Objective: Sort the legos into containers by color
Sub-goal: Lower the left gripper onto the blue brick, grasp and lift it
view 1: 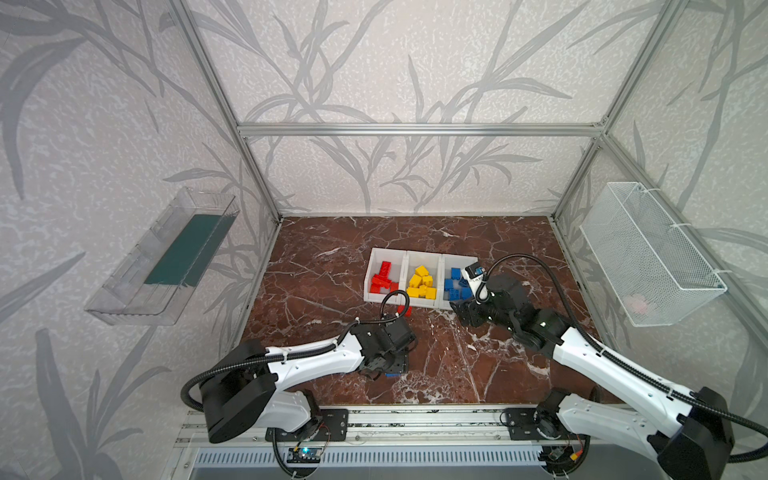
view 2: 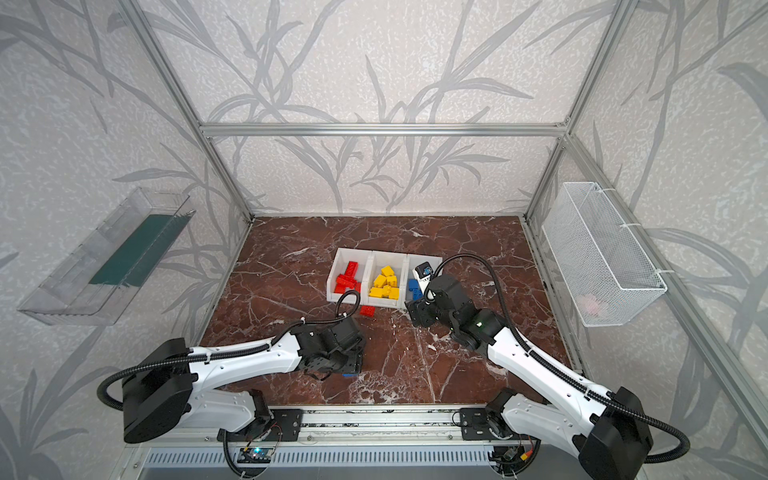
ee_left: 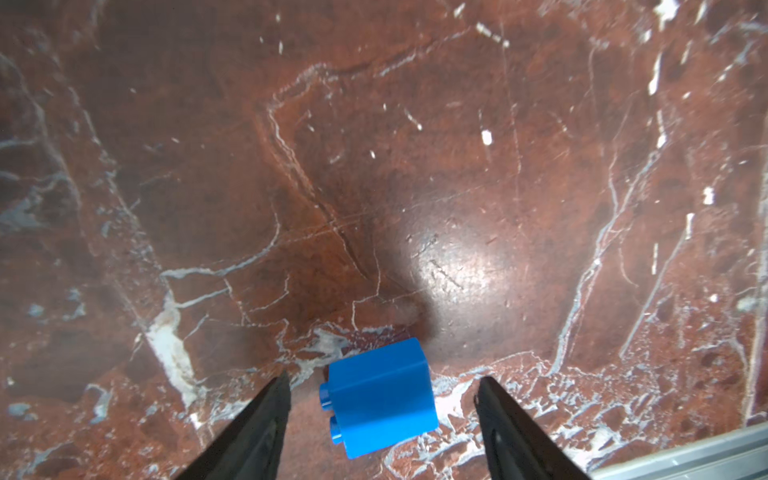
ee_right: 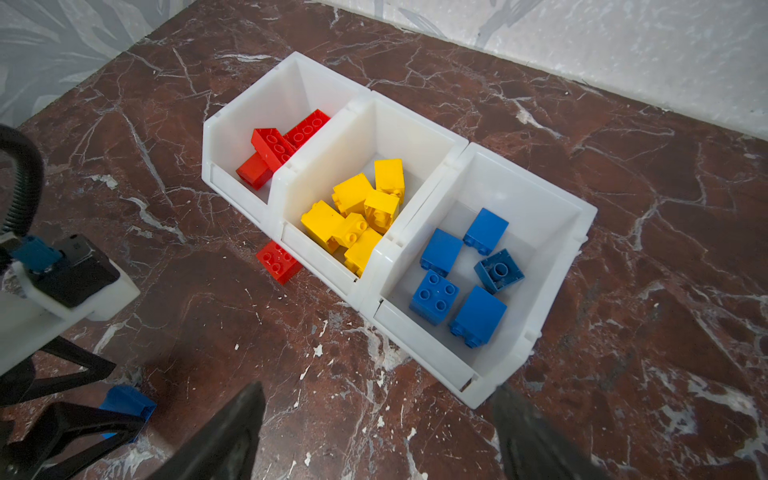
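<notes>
Three joined white containers stand mid-table. The left one (ee_right: 266,95) holds red legos (ee_right: 272,145), the middle one (ee_right: 399,124) several yellow legos (ee_right: 353,216), and the right one (ee_right: 519,187) several blue legos (ee_right: 478,316). A loose red brick (view 1: 404,309) (ee_right: 278,262) lies on the table just in front of the containers. Near the table's front a blue brick (ee_left: 380,399) (view 1: 392,375) lies on its side between the fingers of my closing left gripper (ee_left: 384,379), untouched on both sides. My right gripper (ee_right: 379,390) (view 1: 461,311) hangs open and empty in front of the blue container.
A clear tray with a green base (view 1: 166,257) hangs on the left wall and a white wire basket (view 1: 648,249) on the right wall. An aluminium rail (view 1: 415,415) (ee_left: 685,457) runs along the table's front edge. Frame posts stand at the back corners.
</notes>
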Tool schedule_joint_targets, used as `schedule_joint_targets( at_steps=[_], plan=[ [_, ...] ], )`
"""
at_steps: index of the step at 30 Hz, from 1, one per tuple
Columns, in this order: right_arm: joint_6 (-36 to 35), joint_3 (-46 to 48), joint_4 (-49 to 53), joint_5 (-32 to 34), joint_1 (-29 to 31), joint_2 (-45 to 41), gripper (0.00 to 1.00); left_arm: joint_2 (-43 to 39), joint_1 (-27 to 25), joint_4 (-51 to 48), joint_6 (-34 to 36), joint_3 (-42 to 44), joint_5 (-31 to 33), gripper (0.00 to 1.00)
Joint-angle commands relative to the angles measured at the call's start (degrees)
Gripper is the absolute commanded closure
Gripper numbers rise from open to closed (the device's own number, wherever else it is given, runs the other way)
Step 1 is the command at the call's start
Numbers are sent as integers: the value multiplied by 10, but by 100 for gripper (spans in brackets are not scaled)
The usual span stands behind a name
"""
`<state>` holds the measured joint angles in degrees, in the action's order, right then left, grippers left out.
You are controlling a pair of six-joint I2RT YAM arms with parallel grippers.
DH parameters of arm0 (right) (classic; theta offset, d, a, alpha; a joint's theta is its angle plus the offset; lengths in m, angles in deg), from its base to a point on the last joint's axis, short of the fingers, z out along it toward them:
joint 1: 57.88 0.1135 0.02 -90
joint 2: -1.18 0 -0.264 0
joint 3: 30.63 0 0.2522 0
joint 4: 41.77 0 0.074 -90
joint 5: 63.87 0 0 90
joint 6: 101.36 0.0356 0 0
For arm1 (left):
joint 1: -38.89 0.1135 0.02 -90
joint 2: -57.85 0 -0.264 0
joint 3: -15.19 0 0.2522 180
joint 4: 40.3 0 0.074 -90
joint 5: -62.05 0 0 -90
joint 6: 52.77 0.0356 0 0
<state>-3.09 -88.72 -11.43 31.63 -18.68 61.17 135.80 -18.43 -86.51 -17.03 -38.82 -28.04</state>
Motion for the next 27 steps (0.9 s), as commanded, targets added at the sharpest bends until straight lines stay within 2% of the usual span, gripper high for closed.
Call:
schedule_joint_targets(
  at_steps=[1,10,13,17,19,22,25,27],
  plan=[
    [9,11,4,2,-4,-18,14,9,-8,-45,-18,-19,17,28],
    [14,12,19,7,-7,-29,14,73,-22,-33,13,-51,-10,32],
    [15,11,26,10,-7,-34,14,97,-32,-42,26,-70,-15,40],
    [18,12,34,13,-8,-45,14,116,-39,-54,30,-77,-14,57],
    [20,14,35,14,-8,-50,14,118,-42,-57,30,-79,-10,61],
    [22,12,43,16,-8,-60,14,119,-42,-64,47,-95,3,62],
    [22,9,53,24,-9,-75,14,127,-42,-81,94,-141,32,62],
    [23,11,63,33,-9,-87,14,147,-40,-119,116,-200,80,61]
  ],
)
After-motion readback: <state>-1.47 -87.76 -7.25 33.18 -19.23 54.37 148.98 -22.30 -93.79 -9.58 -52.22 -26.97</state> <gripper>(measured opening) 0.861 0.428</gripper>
